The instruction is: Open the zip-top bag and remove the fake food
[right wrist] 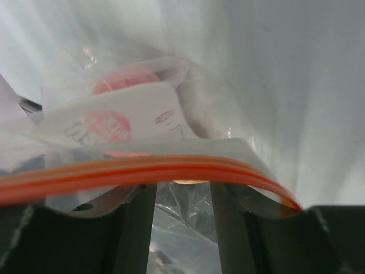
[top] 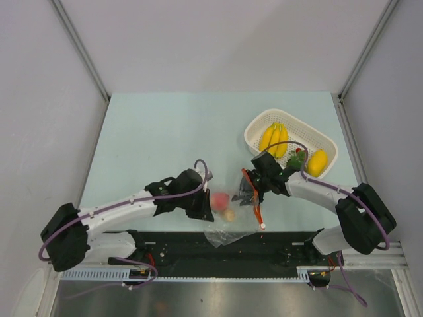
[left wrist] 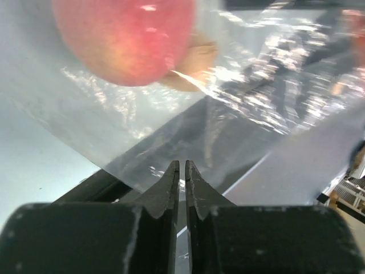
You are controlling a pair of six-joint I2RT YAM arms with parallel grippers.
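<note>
— Where's the zip-top bag (top: 231,221)?
— Between my claws. Its red zip strip (right wrist: 142,169) lies across my right claw's (right wrist: 182,186) parted fingers. My left claw (left wrist: 182,165) is clenched at the bottom film.
— Step?
— Opening the mouth. Next, I'd spread it and reach the red fruit (top: 220,199) and tan piece (top: 229,214) inside.
— Surroundings?
— Pale desk (top: 165,132), grey walls.
</note>
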